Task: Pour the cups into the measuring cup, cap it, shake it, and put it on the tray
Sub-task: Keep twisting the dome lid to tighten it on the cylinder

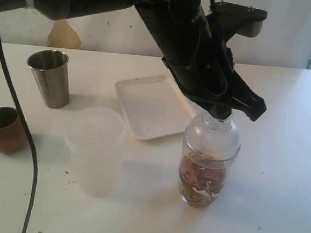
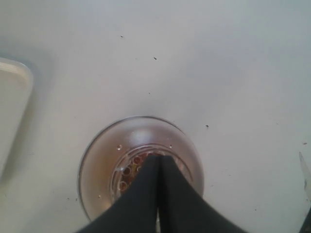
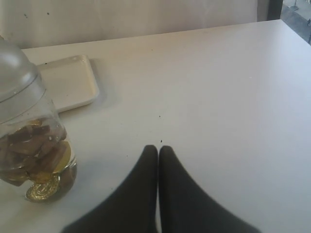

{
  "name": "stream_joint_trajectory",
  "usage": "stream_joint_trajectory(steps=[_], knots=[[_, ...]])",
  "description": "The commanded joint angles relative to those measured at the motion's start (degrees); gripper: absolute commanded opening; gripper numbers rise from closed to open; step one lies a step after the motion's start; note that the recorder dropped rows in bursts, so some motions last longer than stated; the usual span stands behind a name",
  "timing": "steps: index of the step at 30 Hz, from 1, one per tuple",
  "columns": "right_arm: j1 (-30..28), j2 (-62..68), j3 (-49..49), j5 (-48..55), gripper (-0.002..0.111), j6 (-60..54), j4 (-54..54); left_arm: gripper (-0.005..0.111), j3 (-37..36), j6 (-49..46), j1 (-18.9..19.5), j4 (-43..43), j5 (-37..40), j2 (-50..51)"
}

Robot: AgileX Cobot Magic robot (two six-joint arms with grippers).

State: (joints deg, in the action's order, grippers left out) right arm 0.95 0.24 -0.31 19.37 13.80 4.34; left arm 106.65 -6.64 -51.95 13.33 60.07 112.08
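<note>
Both the left pincer [image 1: 223, 108] and the right pincer [image 3: 158, 151] were pressed together, pinching nothing. The left one's tip met the cap [image 1: 213, 134], probably seating it. The filled measuring cup [image 1: 203, 173] stood directly beneath on the worktop [image 1: 280, 189], with the tray [image 1: 146, 102] just beside it.

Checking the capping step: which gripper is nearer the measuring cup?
Left. The left gripper is at the cap of the measuring cup; the right gripper hangs beside it, apart.
</note>
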Motion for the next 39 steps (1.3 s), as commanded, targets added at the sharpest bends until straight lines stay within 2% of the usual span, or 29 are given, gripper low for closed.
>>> stream_joint_trajectory(steps=[1,14,27,32,39], knots=[[-0.3,-0.2,0.3,-0.1,0.0,-0.1,0.2,0.0,-1.0,0.4,-0.1,-0.5,2.2,1.4],[-0.3,-0.2,0.3,-0.1,0.0,-0.1,0.2,0.0,4.8,0.4,-0.1,0.8,6.6,1.3],[-0.3,-0.2,0.3,-0.1,0.0,-0.1,0.2,0.0,8.8,0.2,-0.1,1.0,5.9,1.3],[-0.3,-0.2,0.3,-0.1,0.0,-0.1,0.2,0.0,8.8,0.2,-0.1,1.2,9.7,1.3],[-0.3,-0.2,0.3,-0.1,0.0,-0.1,0.2,0.0,5.1,0.1,-1.4,-3.1,8.5,1.3]])
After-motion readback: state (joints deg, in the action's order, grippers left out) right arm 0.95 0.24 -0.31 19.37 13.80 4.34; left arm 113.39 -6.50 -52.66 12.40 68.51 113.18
